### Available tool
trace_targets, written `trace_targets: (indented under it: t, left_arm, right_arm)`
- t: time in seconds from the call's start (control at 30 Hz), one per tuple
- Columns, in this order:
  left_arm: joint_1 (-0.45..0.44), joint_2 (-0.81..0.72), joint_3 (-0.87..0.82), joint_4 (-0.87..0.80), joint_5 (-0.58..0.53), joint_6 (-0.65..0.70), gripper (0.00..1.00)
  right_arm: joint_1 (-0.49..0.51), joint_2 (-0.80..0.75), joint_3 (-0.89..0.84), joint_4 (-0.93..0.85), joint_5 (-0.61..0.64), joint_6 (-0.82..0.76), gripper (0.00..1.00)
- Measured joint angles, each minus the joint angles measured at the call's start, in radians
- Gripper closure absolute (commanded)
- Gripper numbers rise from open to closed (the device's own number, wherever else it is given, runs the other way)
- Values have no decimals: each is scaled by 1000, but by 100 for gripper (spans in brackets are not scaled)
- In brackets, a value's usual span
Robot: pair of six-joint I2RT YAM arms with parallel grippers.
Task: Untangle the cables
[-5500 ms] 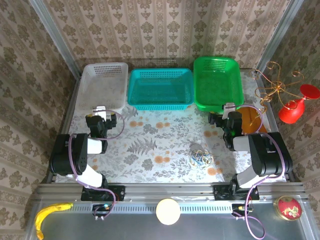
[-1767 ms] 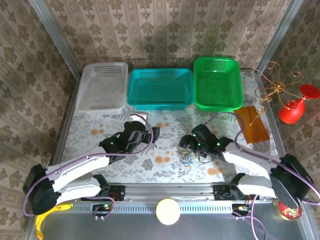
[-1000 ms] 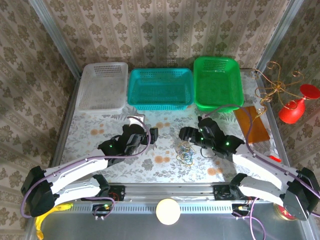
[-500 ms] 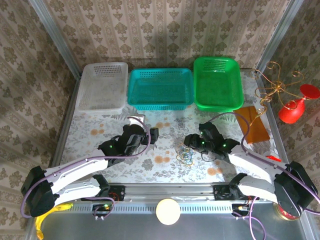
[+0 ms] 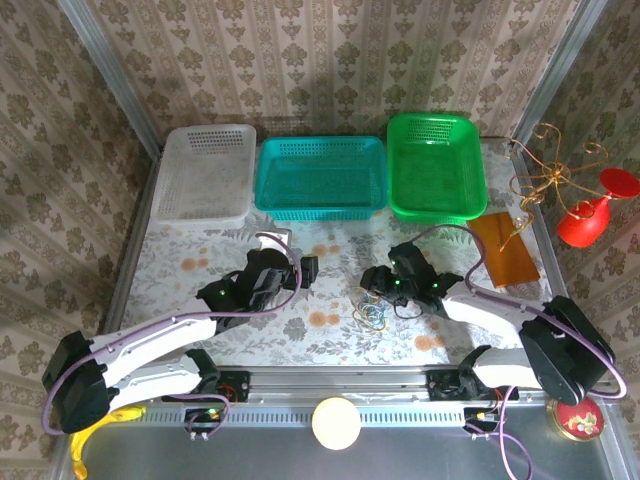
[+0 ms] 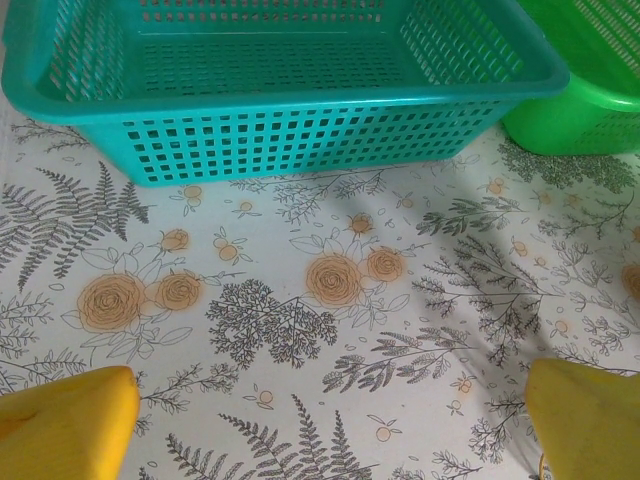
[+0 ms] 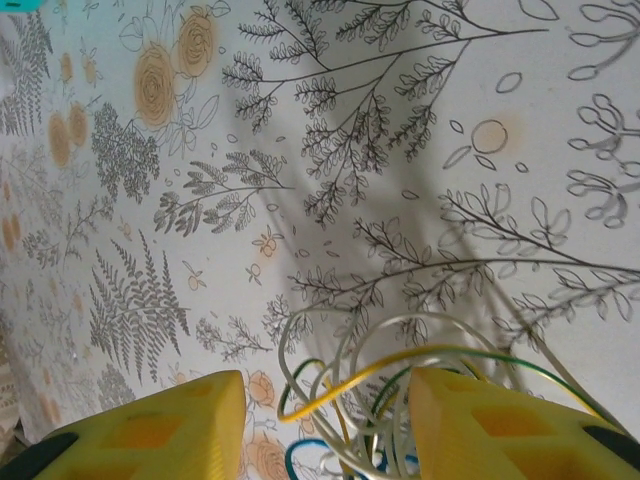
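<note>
R gripper [image 7: 325, 400]: half-apart astride cables [image 7: 352, 430]; grip unclear.
L gripper [image 6: 325, 415]: wide open.
Tip: pinch just one, lift slowly.

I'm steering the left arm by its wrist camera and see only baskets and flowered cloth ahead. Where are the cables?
Observer: From above, the cables lie on the table to the right of your left gripper, nearer the arms' edge.
Operator: Is the right arm on them?
Observer: The right gripper straddles them, jaws apart, loops between its fingers.
Operator: Which colours?
Observer: Its wrist view shows yellow, white, green and blue strands.
</note>
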Motion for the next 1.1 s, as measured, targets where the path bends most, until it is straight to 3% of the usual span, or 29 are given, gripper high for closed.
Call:
trace_targets:
  t: [0.27, 0.6, 1.1]
  left_arm:
    - [0, 6, 0, 11, 7, -14, 0]
    - [-4, 14, -1, 21, 7, -18, 0]
    - [-7, 17, -36, 54, 23, -35, 0]
  right_arm:
    - [-2, 106, 61, 61, 0, 22, 58]
    - [-28, 174, 93, 88, -7, 34, 100]
    - [-50, 62, 195, 43, -103, -92, 100]
